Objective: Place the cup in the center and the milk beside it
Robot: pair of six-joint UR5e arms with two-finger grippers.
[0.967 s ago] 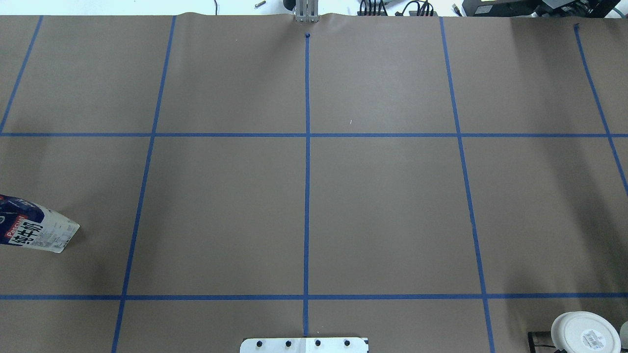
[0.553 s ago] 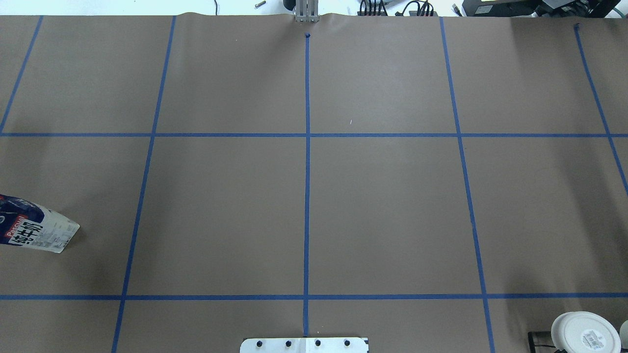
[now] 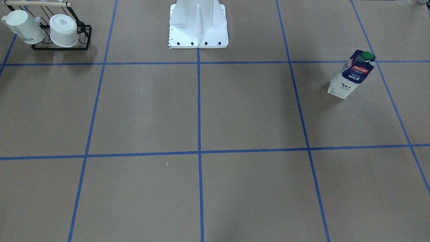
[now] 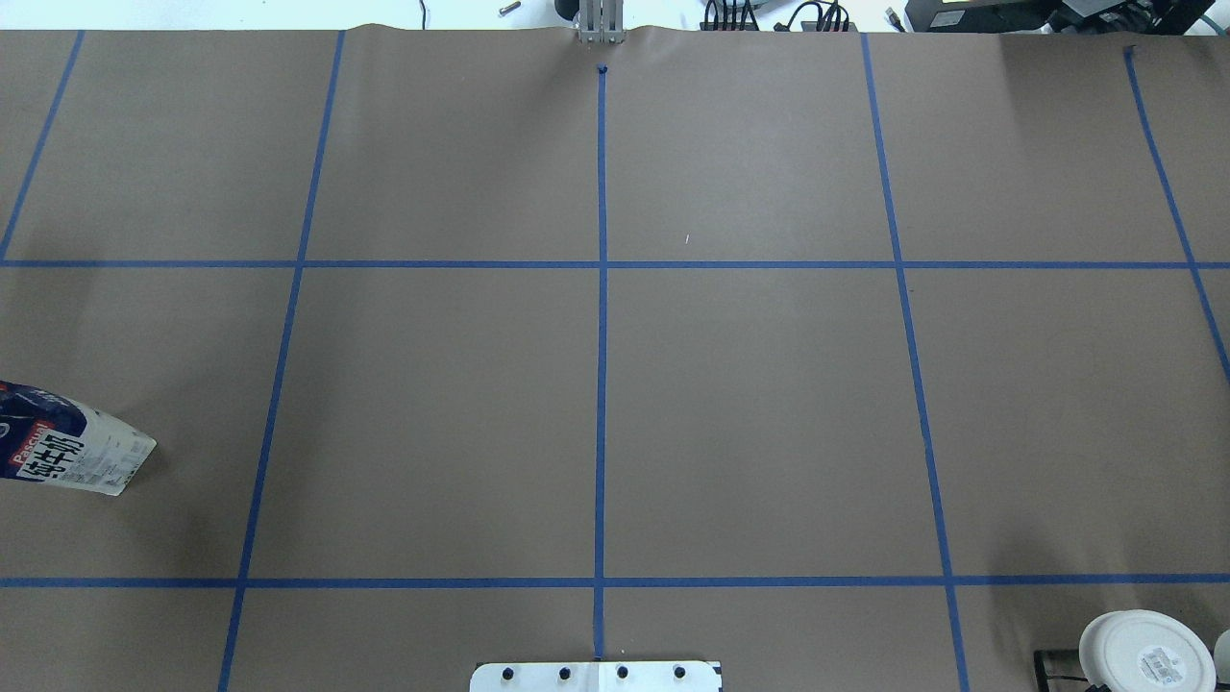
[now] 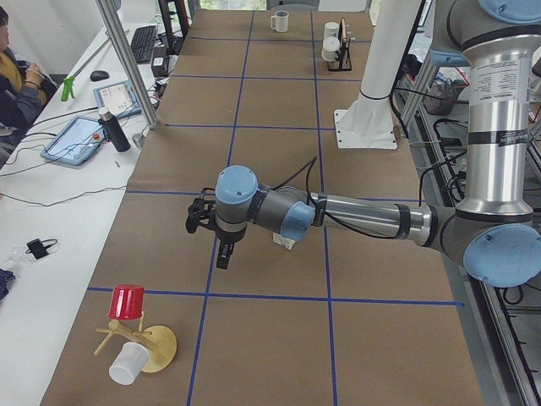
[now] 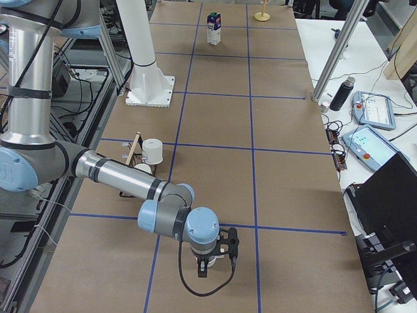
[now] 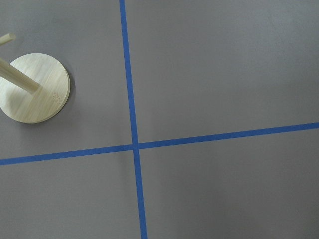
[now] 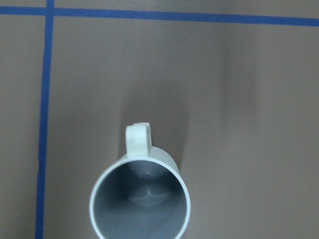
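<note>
The cup (image 8: 140, 201), a small white mug with a dark grey inside, stands upright right below the right wrist camera, handle pointing away; it also shows at the far end of the exterior left view (image 5: 279, 21). The milk (image 3: 352, 75) stands upright near the table's left side and shows in the overhead view (image 4: 72, 454). The center (image 4: 602, 264) is bare. My right gripper (image 6: 204, 266) hangs over the cup's spot; it is open. My left gripper (image 5: 221, 256) points down near the milk; it is open.
A black wire rack (image 3: 60, 45) with two white cups stands at the table's right near corner. A wooden mug tree (image 5: 135, 338) with a red cup and a white cup stands at the left end; its base (image 7: 32, 87) shows below the left wrist. The robot's pedestal (image 3: 198, 23) stands at the near edge.
</note>
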